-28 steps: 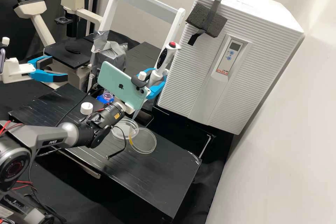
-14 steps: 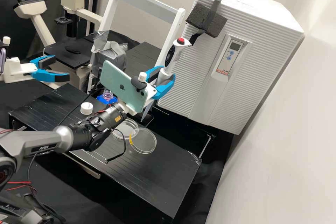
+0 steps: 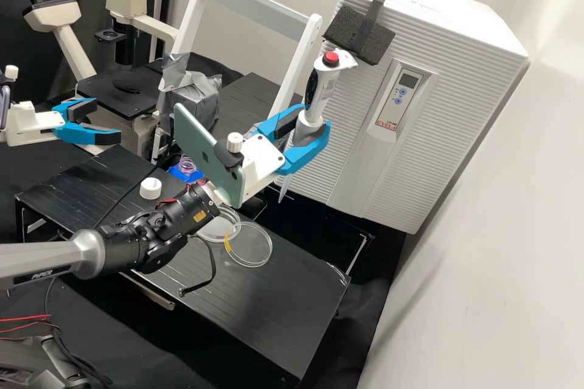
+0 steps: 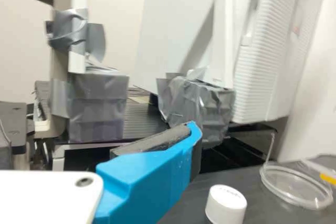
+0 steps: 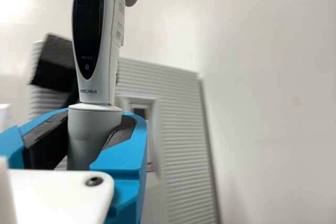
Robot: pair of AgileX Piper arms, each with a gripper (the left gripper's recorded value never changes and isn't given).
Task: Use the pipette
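Clamping the pipette (image 3: 316,92) by its lower barrel, the right gripper (image 3: 297,138) is seen above the bench (image 3: 274,310), at one o'clock from the petri dishes (image 3: 250,244), with the pipette held clear of them. The left gripper (image 3: 100,119) is held at ten o'clock from the dishes, fingers apart.

The pipette (image 3: 316,96) is white and grey, with a dark front panel and a red button on top. It stands almost upright, leaning slightly. The right gripper (image 3: 302,134) clamps its grey lower collar, and its pale tip points down, hanging well above the table (image 3: 274,310)
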